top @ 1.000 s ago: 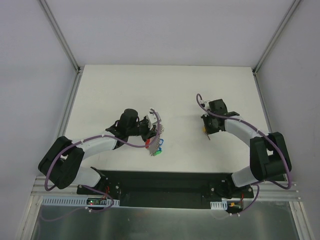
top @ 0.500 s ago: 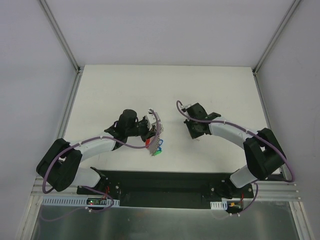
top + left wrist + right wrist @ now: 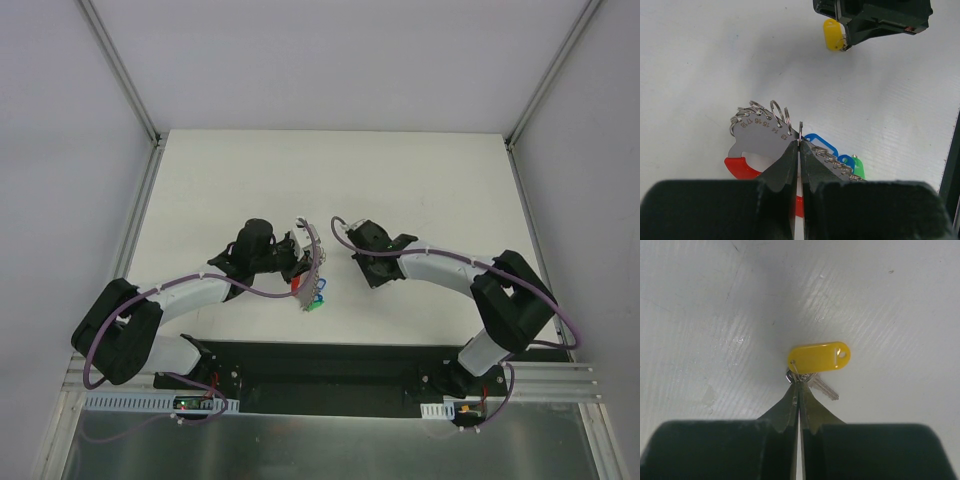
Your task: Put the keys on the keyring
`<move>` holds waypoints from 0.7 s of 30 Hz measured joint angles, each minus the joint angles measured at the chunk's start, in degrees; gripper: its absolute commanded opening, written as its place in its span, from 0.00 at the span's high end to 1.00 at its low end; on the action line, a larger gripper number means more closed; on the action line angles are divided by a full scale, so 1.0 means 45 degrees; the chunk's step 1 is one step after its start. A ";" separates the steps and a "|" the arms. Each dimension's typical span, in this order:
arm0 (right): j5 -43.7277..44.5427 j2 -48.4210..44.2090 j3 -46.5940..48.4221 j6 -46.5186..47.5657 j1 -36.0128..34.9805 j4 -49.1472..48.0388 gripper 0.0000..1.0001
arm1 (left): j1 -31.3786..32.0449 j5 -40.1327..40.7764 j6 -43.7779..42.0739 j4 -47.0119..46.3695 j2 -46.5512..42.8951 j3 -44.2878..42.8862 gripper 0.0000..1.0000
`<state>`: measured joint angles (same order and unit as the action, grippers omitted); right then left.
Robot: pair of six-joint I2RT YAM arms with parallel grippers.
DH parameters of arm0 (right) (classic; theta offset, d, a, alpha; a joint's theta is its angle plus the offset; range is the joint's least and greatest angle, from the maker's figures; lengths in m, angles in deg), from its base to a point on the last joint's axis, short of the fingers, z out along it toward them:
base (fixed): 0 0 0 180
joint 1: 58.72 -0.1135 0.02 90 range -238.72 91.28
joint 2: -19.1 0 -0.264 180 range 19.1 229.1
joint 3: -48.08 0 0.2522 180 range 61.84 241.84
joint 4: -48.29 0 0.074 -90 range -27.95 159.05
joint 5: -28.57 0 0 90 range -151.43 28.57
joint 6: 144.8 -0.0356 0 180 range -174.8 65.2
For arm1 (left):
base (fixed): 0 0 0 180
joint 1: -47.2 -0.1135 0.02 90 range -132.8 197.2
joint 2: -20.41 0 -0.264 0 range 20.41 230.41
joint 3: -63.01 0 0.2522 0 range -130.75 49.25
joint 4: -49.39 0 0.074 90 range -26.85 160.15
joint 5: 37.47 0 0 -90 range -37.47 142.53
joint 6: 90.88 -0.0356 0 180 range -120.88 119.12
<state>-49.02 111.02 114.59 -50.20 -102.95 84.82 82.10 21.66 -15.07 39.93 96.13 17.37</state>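
Note:
My left gripper [image 3: 799,144] is shut on one thin metal ring of the keyring [image 3: 800,131]. The ring stands on a grey numbered plate [image 3: 760,137] with several small rings, joined to a red loop band [image 3: 742,167]. Blue [image 3: 821,142] and green [image 3: 858,167] tagged keys hang on it. In the top view the left gripper [image 3: 303,262] holds this cluster [image 3: 314,292] just above the table. My right gripper [image 3: 799,384] is shut on the small ring of a silver key [image 3: 824,388] with a yellow tag [image 3: 818,357]. It lies on the table close to the right of the keyring [image 3: 834,34].
The white table [image 3: 230,180] is walled by grey panels with metal frame posts at the back corners. A black base rail [image 3: 320,365] runs along the near edge. The right gripper body [image 3: 372,250] sits a short gap right of the left gripper.
My right arm has swung left across the table with the yellow-tagged key, from the right half to just beside the left gripper. The left gripper and keyring have barely moved.

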 measured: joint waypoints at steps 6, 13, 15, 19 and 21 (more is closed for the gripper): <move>0.0189 0.0019 0.0000 -0.0117 -0.0160 0.0000 0.87 | -0.0005 0.0005 0.0000 0.0000 -0.0005 0.0005 1.00; -0.0102 -0.0170 0.0000 0.0024 -0.0117 0.0024 0.74 | 0.0000 0.0010 -0.0005 -0.0005 -0.0029 0.0029 1.00; -0.0393 -0.0355 0.0000 0.0092 -0.0039 0.0044 0.72 | -0.0005 0.0005 -0.0005 0.0000 -0.0068 0.0073 1.00; -0.1107 -0.0874 0.0000 0.0296 0.0461 0.0029 0.72 | -0.0005 0.0005 -0.0010 0.0000 -0.0121 0.0126 1.00; -0.1472 -0.1064 -0.0005 0.0423 0.0738 -0.0034 0.73 | 0.0000 0.0010 -0.0005 0.0000 -0.0146 0.0131 1.00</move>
<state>-55.65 106.24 114.57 -48.30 -99.62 84.67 82.10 21.70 -15.10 39.93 95.48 17.96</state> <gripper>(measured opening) 0.285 0.007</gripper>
